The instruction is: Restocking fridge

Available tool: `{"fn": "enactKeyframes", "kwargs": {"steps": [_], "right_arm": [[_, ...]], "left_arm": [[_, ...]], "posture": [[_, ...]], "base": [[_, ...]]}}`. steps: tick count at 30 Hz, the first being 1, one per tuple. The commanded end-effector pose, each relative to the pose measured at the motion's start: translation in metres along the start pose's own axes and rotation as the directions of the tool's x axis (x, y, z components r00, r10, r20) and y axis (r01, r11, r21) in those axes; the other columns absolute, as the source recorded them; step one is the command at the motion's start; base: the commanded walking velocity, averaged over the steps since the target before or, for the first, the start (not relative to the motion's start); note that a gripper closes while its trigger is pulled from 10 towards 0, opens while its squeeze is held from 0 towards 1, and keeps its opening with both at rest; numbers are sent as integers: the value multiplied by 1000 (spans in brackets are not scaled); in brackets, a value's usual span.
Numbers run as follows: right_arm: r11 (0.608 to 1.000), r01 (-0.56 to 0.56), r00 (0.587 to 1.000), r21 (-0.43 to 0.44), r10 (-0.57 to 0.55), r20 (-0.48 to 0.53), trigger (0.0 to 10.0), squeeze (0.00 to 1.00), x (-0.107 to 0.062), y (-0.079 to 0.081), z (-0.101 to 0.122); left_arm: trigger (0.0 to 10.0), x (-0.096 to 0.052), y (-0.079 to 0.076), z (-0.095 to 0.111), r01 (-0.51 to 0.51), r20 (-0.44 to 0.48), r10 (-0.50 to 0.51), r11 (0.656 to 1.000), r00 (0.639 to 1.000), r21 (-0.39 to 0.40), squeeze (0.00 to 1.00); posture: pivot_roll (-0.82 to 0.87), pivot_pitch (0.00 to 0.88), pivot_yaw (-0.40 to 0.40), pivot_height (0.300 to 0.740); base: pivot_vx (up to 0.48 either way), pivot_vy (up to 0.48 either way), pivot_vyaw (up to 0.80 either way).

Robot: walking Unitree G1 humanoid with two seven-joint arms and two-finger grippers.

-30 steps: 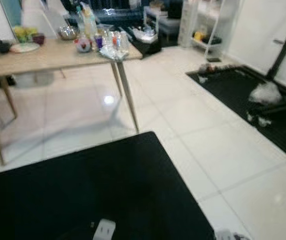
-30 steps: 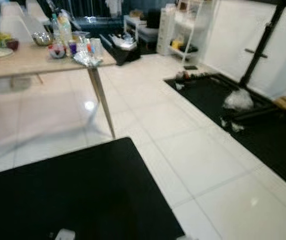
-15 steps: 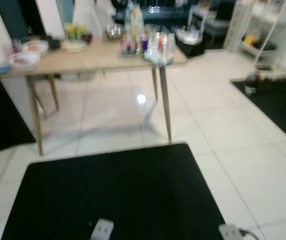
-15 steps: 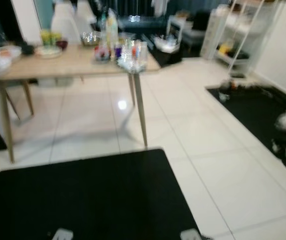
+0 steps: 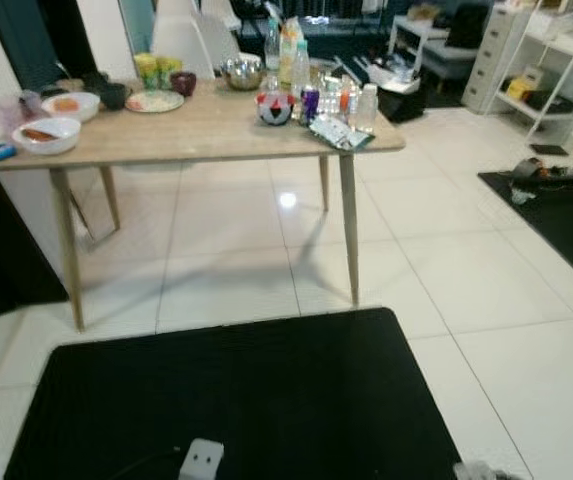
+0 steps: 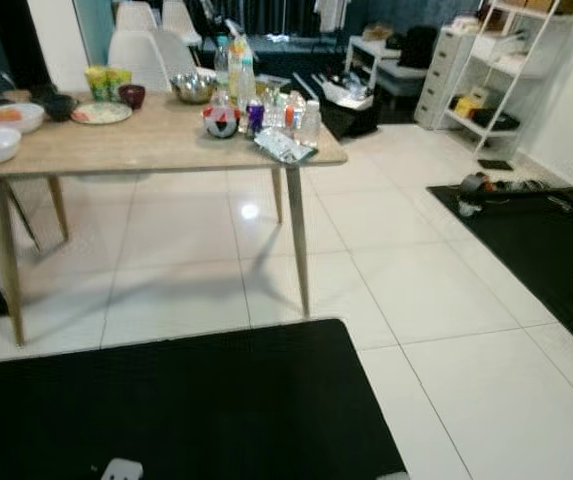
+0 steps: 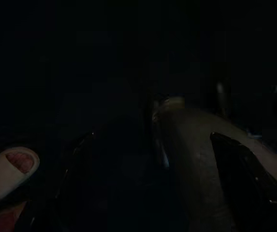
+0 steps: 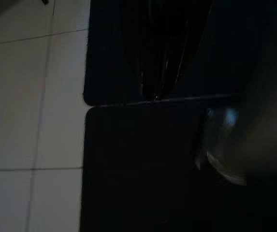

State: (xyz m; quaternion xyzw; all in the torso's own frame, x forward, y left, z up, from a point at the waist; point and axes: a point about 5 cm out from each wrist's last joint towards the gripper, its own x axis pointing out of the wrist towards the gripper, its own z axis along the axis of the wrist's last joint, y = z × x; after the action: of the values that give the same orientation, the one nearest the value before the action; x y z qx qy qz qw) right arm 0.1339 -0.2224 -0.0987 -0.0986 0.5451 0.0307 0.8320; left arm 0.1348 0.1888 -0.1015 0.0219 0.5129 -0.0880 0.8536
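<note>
On the wooden table (image 5: 196, 130), food-filled white bowls (image 5: 51, 135), bottles (image 5: 288, 55).

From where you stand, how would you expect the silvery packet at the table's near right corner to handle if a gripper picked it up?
The silvery packet looks like crinkled foil or film, so probably floppy and light. It overhangs the table edge slightly, so a push might slide it off. Its shiny surface could be slippery.
</note>
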Motion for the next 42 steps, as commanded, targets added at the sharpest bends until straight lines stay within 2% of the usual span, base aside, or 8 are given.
{"fn": "enactKeyframes", "kwargs": {"steps": [1, 8, 10, 12, 14, 26, 36, 42], "right_arm": [[1000, 25, 1000, 1, -25, -9, 10000, 0, -1, -6, 1], [999, 15, 998, 36, -17, 57, 10000, 0, 3, 4, 24], [998, 2, 999, 62, -5, 38, 10000, 0, 3, 12, 17], [999, -27, 1000, 17, 27, -8, 10000, 0, 3, 22, 3], [999, -32, 999, 21, 32, -26, 10000, 0, 2, 25, -3], [999, 19, 1000, 32, -19, -15, 10000, 0, 1, 5, -2], [1000, 6, 999, 27, -5, -51, 10000, 0, -1, 11, -17], [1000, 10, 999, 23, -9, -42, 10000, 0, 0, 9, -13]], "left_arm": [[10000, 1, -5, -2, 1, -10, -1, 1000, 1000, -14, 0], [10000, 0, 5, 4, 1, -4, -1, 999, 1000, 37, 0], [10000, -1, 8, 3, -5, -10, 6, 999, 1000, 42, 0], [10000, -2, 11, 2, -13, -18, 13, 999, 1000, 49, 0], [10000, -3, 13, 2, -23, -15, 23, 999, 1000, 23, 0], [10000, 0, 4, 5, 8, -7, -8, 1000, 1000, 27, 0], [10000, -2, 6, -5, 10, -38, -8, 999, 999, 47, 0], [10000, -2, 3, -5, 16, -42, -14, 998, 999, 58, 0]], "posture": [[79, 0, -50, 738], [83, 0, -11, 738], [90, 0, -17, 738], [99, 0, -16, 738], [103, 0, -12, 738], [68, 0, 17, 738], [65, 0, 26, 738], [63, 0, 23, 738]], "base": [[337, 0, 0], [361, 0, 0], [480, 0, 0], [480, 0, 0], [480, 0, 0], [395, 0, 0], [466, 0, 0], [476, 0, 0]]}}
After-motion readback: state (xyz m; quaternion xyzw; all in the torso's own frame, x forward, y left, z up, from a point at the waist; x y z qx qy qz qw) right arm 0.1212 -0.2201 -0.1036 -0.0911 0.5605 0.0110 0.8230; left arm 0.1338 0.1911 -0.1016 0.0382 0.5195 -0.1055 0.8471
